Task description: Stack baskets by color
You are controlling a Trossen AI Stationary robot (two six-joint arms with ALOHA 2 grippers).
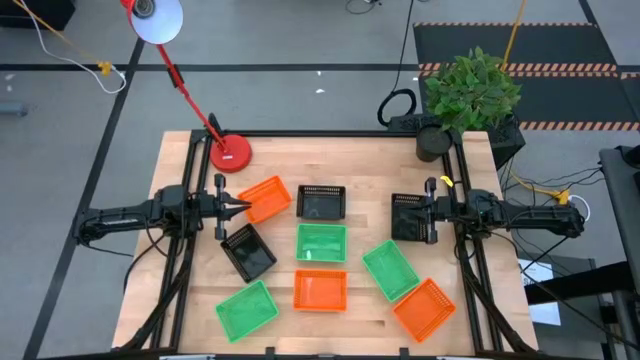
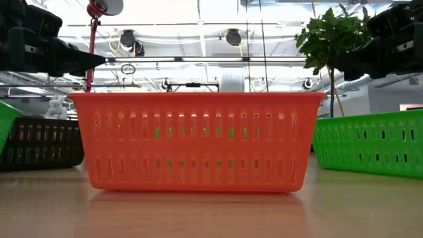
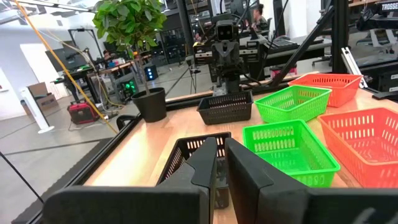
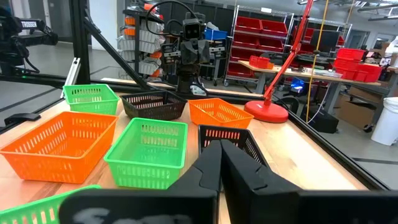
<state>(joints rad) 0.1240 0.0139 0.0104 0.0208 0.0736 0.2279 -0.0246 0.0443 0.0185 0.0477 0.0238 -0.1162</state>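
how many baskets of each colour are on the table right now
green baskets: 3
orange baskets: 3
black baskets: 3
total: 9

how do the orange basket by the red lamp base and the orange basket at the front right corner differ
The orange basket by the lamp base lies at the back left, right at the left tool; the orange basket at the front right corner sits far from both tools. The first has a black basket beside it; the second has a green basket close against it. Each is turned askew, in the same direction. Both are orange, slotted, upright and unstacked.
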